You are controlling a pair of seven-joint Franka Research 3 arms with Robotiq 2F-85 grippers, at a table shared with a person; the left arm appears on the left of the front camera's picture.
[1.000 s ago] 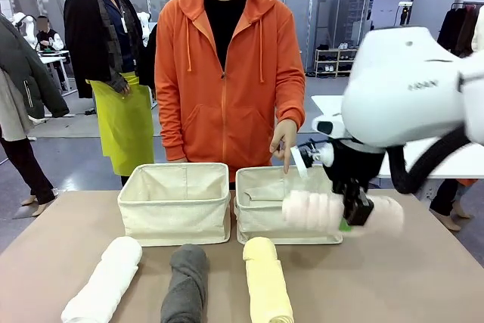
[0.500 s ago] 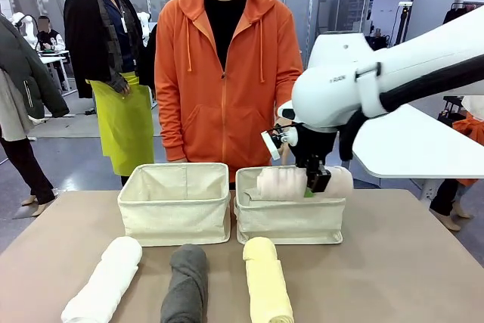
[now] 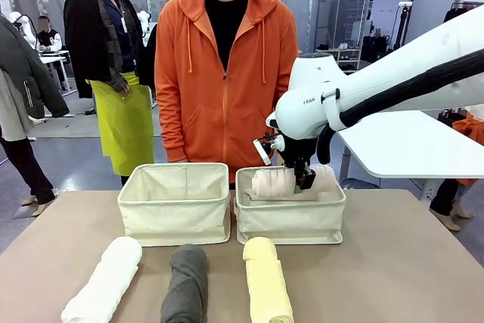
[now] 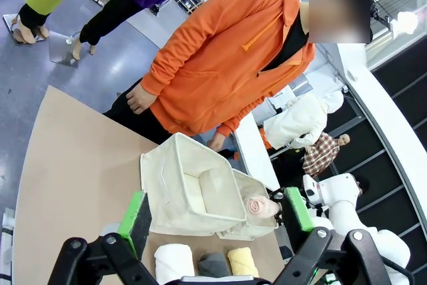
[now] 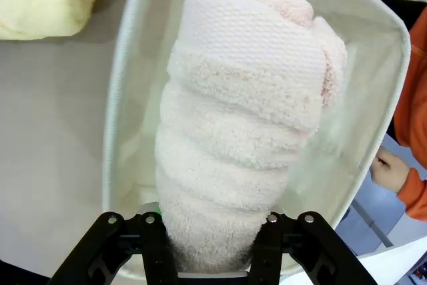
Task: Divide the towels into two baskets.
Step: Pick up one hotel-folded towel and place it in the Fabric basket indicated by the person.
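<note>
My right gripper is shut on the pale pink towel, holding it crosswise just inside the top of the right basket. In the right wrist view the pink towel hangs from my right gripper over that basket's inside. The left basket holds nothing. White, dark grey and pale yellow towels lie in a row at the table's front. My left gripper is open with nothing in it, well back from both baskets.
A person in an orange hoodie stands close behind the baskets, one hand near the right basket's far side. My right arm reaches in from the right above the table. Other people stand at the back left.
My right arm has carried the pink towel from in front of the right basket's right corner down, back and leftward, and now holds it in that basket's opening. The other towels have not moved.
</note>
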